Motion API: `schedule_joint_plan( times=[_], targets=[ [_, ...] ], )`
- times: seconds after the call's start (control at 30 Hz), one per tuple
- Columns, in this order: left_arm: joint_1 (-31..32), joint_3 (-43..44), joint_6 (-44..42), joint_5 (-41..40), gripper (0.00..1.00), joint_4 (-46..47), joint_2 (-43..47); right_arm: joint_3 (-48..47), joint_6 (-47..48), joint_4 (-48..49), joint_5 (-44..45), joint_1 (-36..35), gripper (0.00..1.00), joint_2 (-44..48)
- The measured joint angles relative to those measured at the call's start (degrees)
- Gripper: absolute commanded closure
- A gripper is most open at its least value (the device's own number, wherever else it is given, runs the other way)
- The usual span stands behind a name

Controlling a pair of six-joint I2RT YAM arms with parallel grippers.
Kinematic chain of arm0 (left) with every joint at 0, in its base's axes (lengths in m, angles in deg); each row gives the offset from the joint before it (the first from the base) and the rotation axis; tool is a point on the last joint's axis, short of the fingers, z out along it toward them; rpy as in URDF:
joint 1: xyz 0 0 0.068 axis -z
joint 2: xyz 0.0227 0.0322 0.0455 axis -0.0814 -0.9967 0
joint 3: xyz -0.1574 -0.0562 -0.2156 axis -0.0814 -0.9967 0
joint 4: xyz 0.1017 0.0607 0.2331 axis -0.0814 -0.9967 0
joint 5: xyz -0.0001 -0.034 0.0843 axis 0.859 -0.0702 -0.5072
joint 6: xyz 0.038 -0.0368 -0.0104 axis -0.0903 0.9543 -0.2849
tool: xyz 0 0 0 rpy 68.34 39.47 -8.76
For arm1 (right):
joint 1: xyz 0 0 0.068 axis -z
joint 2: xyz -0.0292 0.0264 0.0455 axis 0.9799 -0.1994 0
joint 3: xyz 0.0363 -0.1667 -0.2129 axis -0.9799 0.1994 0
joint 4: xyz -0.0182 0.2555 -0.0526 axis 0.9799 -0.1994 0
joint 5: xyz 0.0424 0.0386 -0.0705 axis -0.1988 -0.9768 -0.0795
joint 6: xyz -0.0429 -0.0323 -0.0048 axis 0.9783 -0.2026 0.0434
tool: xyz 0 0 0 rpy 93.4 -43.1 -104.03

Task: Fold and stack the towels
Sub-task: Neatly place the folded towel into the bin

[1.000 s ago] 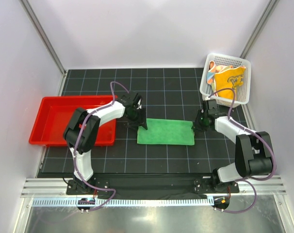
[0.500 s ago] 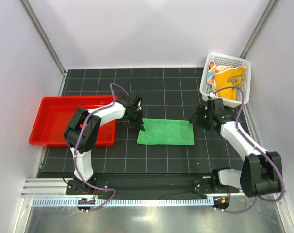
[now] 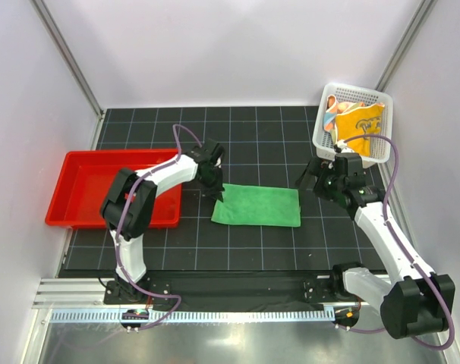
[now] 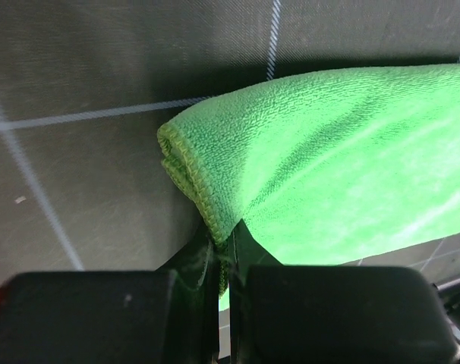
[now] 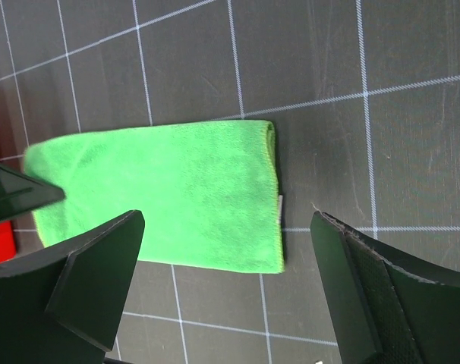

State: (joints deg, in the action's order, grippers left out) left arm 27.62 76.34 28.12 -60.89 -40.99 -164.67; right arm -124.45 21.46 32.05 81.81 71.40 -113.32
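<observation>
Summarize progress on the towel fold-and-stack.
Done: green towel lies folded into a rectangle on the mat. In hand: left hand is shut on its left edge; right hand is open above the right end. Left: the orange towel and whatever else sits in the white basket; nothing is stacked yet.

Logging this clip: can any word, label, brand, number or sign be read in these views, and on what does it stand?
No text can be read in any view.
White tag on the edge of the green towel: too small to read.
Orange towel in the white basket: cartoon print only, no letters can be made out.
</observation>
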Motion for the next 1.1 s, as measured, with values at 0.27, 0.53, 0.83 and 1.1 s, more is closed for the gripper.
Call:
schedule_joint_plan(
  times=[0.27, 0.53, 0.83, 1.1],
  targets=[
    [2.21, 8.83, -0.70, -10.27, 1.00, -9.55, 0.15, -0.48, 0.15, -1.33, 0.22, 0.07, 0.00, 0.09],
    [2.99, 12.28, -2.86, -16.92, 1.00, -19.04, 0.24, -0.52, 0.66, -1.51, 0.28, 0.07, 0.00, 0.09],
    [2.84, 20.22, -6.95, -25.00, 1.00, -30.27, 1.01, -0.52, 0.72, -1.64, 0.63, 0.09, 0.00, 0.09],
    [-0.66, 22.49, -9.57, -32.79, 1.00, -37.53, 4.87, -0.55, 0.98, -1.73, 0.66, 0.09, 0.00, 0.31]
  ],
)
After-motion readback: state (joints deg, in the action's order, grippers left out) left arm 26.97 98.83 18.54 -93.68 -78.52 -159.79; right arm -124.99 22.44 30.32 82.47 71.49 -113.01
